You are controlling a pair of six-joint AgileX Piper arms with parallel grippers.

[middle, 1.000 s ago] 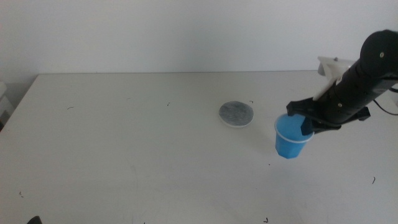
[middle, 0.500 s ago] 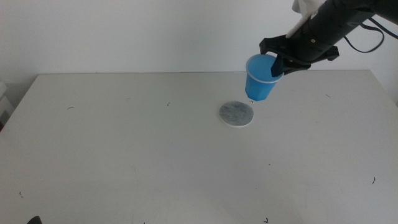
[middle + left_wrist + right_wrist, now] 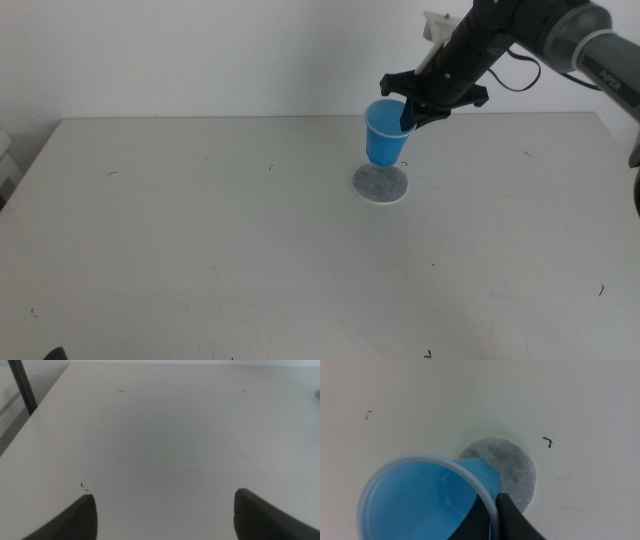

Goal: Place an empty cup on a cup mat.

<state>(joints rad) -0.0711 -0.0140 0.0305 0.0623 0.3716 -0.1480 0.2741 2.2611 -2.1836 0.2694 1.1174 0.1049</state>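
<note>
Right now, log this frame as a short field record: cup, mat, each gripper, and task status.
cup: blue plastic cup, empty inside, held above the table, slightly tilted
cup mat: grey speckled disc flat on the white table, just below the cup's base
right gripper: shut on the cup's rim, one jaw inside, one outside
left gripper: open, low over bare table, holding nothing
status: cup not yet set on the mat

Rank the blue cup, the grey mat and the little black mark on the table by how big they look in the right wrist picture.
1. The cup looks largest, but it hangs in the right pincer close to the camera, which exaggerates it.
2. The cup mat, partly hidden behind the cup.
3. The black mark, clearly smallest.
</note>
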